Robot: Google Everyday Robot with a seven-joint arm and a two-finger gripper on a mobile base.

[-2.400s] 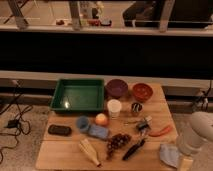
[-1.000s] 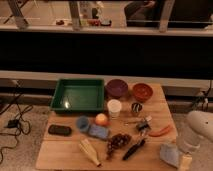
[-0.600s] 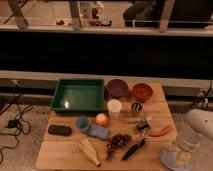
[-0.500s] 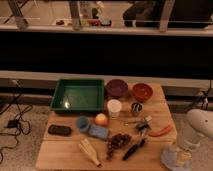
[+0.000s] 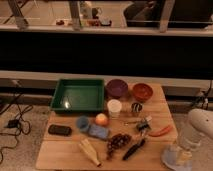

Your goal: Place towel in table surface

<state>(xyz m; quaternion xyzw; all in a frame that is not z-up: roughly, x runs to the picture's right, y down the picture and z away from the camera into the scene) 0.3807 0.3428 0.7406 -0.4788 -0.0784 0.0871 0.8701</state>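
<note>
Your white robot arm (image 5: 201,126) reaches down at the front right corner of the light wooden worktop (image 5: 65,150). Its gripper (image 5: 181,149) sits directly above the pale crumpled towel (image 5: 170,159), which lies at that corner's edge, near the orange carrot (image 5: 162,131). Whether the gripper holds the towel cannot be told.

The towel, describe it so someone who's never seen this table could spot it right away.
Find the wooden table and go to its near right corner, where the white robot arm comes down. The gripper is right over the towel there. It is the only pale, bunched cloth; the nearby black-handled tool is dark and slim.
</note>
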